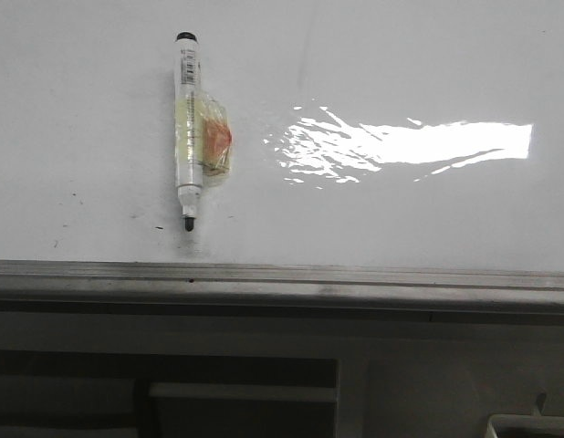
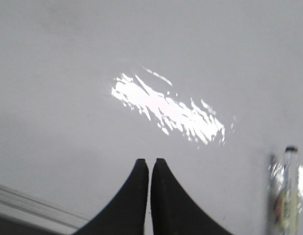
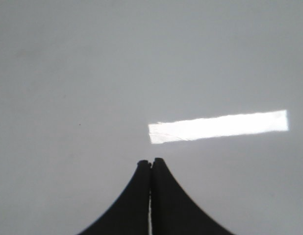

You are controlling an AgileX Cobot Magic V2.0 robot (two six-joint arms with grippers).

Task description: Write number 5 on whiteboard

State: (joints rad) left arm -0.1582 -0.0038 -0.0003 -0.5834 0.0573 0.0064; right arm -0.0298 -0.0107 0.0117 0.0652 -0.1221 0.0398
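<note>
The whiteboard [image 1: 401,82] fills the front view, glossy white with a bright glare patch. No number 5 shows on it in any view. A white marker [image 1: 187,128] lies on the board at the left, black tip toward the near edge, with a clear tape wad and orange patch on its side. Its end also shows in the left wrist view [image 2: 289,191]. My left gripper [image 2: 150,160] is shut and empty above the board, apart from the marker. My right gripper [image 3: 150,161] is shut and empty over bare board. Neither gripper shows in the front view.
A grey aluminium edge strip [image 1: 282,274] runs along the board's near side, also seen in the left wrist view [image 2: 29,208]. Grey cabinet panels [image 1: 245,401] lie below it. Small dark specks [image 1: 77,196] dot the board near the marker.
</note>
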